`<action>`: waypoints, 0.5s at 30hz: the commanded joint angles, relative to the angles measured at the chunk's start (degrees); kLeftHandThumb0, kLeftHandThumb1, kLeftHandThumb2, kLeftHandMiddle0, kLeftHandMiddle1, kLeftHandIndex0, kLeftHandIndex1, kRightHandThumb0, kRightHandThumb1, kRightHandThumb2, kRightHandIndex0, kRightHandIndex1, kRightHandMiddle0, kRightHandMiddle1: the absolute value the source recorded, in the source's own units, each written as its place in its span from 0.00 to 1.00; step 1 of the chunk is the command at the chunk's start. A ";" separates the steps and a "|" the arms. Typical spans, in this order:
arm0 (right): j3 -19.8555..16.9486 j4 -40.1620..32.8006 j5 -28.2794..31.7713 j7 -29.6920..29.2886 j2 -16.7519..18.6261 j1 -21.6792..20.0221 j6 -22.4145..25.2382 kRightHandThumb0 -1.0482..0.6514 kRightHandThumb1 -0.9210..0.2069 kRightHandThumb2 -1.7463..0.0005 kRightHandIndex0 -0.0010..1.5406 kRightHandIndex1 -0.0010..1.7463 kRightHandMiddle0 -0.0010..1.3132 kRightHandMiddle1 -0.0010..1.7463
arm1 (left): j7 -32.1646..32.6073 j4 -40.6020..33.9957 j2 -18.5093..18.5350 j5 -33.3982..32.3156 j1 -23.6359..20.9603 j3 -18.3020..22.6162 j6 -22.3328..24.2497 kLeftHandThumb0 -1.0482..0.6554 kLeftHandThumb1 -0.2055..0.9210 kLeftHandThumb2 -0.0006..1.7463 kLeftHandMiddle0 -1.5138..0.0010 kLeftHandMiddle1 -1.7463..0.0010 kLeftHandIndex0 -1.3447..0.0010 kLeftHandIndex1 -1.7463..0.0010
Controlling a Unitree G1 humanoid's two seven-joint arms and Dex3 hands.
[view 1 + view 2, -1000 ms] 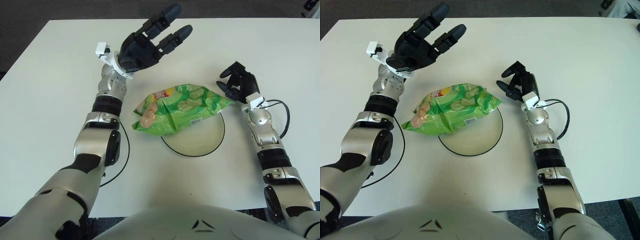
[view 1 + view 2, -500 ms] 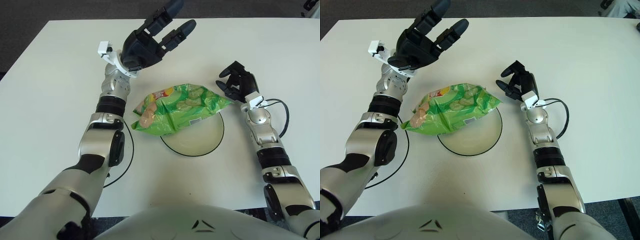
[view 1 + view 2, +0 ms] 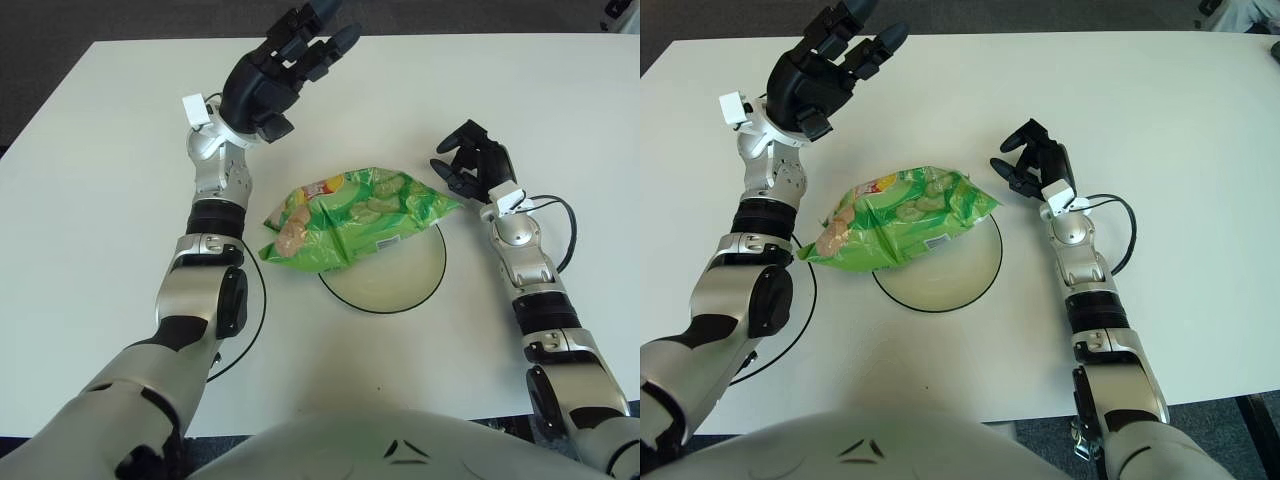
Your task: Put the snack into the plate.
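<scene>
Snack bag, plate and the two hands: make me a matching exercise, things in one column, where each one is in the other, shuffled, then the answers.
Things:
1. snack bag
2. plate
3. left hand
4. right hand

Places or states:
A. raised with fingers spread, holding nothing, past the bag's far left
B. on the table, its left part covered
C. lying across the plate's left rim, partly over the table
D. holding nothing, beside the bag's right tip

Pairs: 1-C, 2-B, 3-A, 4-D
</scene>
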 commanded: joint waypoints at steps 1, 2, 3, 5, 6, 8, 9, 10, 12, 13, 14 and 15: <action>2.88 10.81 -2.72 0.88 2.50 10.59 3.92 0.40 0.00 0.83 0.53 0.95 0.34 0.86 | 16.03 -0.41 1.40 10.94 7.20 3.27 -7.59 0.34 0.99 0.01 0.63 0.99 0.63 0.95; 2.80 10.86 -2.64 0.88 2.47 10.57 3.82 0.40 0.00 0.83 0.53 0.95 0.34 0.86 | 17.37 0.73 1.63 11.43 7.14 3.52 -8.54 0.36 1.00 0.01 0.62 0.99 0.62 0.95; 2.75 10.90 -2.60 0.89 2.45 10.56 3.75 0.40 0.00 0.83 0.53 0.95 0.34 0.86 | 18.45 1.31 1.81 11.91 7.15 3.50 -9.11 0.37 1.00 0.01 0.62 0.99 0.62 0.95; 2.50 10.83 -2.31 1.12 2.30 10.49 3.56 0.40 0.00 0.83 0.53 0.95 0.35 0.86 | 23.06 4.45 2.53 14.74 7.17 4.34 -12.46 0.38 1.00 0.01 0.61 0.99 0.60 0.94; 2.39 10.77 -2.16 1.24 2.22 10.47 3.47 0.40 0.00 0.83 0.53 0.95 0.35 0.85 | 24.93 5.66 2.84 15.79 7.23 4.54 -13.63 0.38 1.00 0.02 0.60 0.98 0.57 0.93; 2.11 10.29 -1.83 1.54 2.01 10.50 3.45 0.40 0.00 0.84 0.52 0.95 0.35 0.85 | 28.36 7.43 3.37 17.38 7.72 4.87 -15.03 0.39 1.00 0.03 0.58 0.98 0.54 0.92; 1.92 9.88 -1.63 1.70 1.85 10.51 3.53 0.40 0.00 0.84 0.52 0.95 0.35 0.85 | 29.90 7.88 3.50 17.85 8.19 4.98 -15.30 0.39 1.00 0.04 0.57 0.98 0.53 0.92; 1.79 9.60 -1.51 1.81 1.73 10.51 3.59 0.40 0.00 0.84 0.52 0.95 0.35 0.85 | 31.18 8.32 3.65 18.25 8.48 4.95 -15.60 0.39 1.00 0.05 0.57 0.98 0.52 0.92; 1.49 9.04 -1.33 1.83 1.51 10.49 3.60 0.40 0.00 0.84 0.52 0.95 0.35 0.85 | 32.96 8.73 3.75 17.82 9.51 5.01 -15.12 0.40 1.00 0.07 0.54 0.97 0.50 0.91; 1.34 8.83 -1.29 1.73 1.42 10.47 3.51 0.40 0.00 0.84 0.52 0.95 0.35 0.85 | 33.69 8.82 3.72 17.23 10.19 5.17 -14.20 0.40 1.00 0.07 0.54 0.97 0.50 0.91; 1.24 8.69 -1.27 1.67 1.36 10.45 3.46 0.40 0.00 0.84 0.52 0.95 0.35 0.85 | 34.35 8.91 3.75 16.86 10.65 5.17 -13.59 0.40 1.00 0.08 0.52 0.97 0.50 0.90; 1.15 8.54 -1.25 1.57 1.32 10.47 3.31 0.40 0.00 0.84 0.52 0.95 0.35 0.85 | 34.84 8.58 3.57 16.29 11.52 5.17 -13.11 0.40 1.00 0.09 0.51 0.97 0.50 0.90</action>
